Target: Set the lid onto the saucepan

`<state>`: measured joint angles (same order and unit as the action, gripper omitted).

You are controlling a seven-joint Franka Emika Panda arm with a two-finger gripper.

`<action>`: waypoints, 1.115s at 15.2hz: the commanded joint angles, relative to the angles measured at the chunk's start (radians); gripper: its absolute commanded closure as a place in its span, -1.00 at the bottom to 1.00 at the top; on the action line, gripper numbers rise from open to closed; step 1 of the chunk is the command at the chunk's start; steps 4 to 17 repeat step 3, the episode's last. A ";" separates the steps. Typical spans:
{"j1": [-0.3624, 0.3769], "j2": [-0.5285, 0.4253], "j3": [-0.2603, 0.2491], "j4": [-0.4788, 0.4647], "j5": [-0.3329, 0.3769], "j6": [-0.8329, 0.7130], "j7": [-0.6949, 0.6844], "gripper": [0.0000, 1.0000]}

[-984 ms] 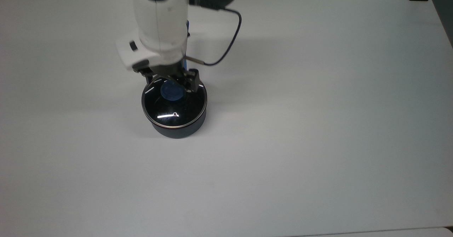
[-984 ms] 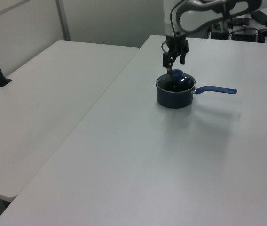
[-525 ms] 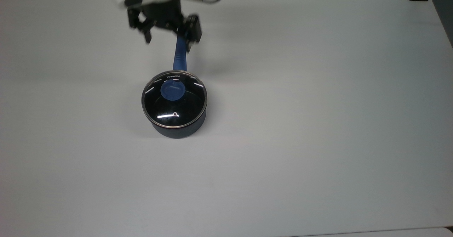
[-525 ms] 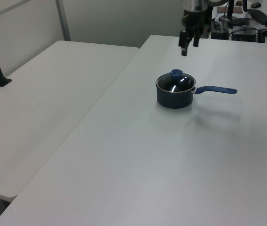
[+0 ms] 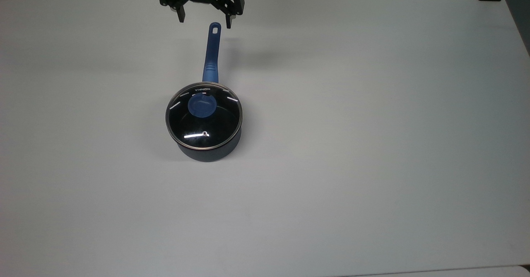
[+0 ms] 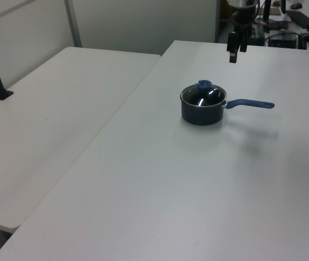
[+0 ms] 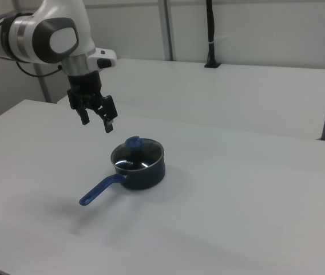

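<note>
Sitting flush on the pan [image 5: 209,144], the lid [image 5: 203,119] looks placed — the gripper [image 5: 204,20] hangs high above the handle [image 5: 210,53], fingers spread and empty. Best to retreat straight up, clear of the knob [image 5: 201,106] — no sideways brush.

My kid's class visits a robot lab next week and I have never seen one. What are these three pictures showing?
They show one moment, filmed by three cameras: one looking down from above and one from each side. The white machine is a robot arm ending in a black two-fingered pincer. Its fingers are spread open and hold nothing; it hangs in the air above the table, away from the pot. On the white table stands a small dark saucepan with a long blue handle. A glass lid with a blue knob sits on top of the saucepan, so the job of covering it looks done. A second white table stands alongside.
</note>
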<state>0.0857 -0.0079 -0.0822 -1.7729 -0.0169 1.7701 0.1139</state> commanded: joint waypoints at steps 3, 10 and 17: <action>-0.020 -0.026 -0.001 -0.014 0.008 -0.026 -0.017 -1.00; -0.020 -0.026 -0.001 -0.014 0.008 -0.026 -0.017 -1.00; -0.020 -0.026 -0.001 -0.014 0.008 -0.026 -0.017 -1.00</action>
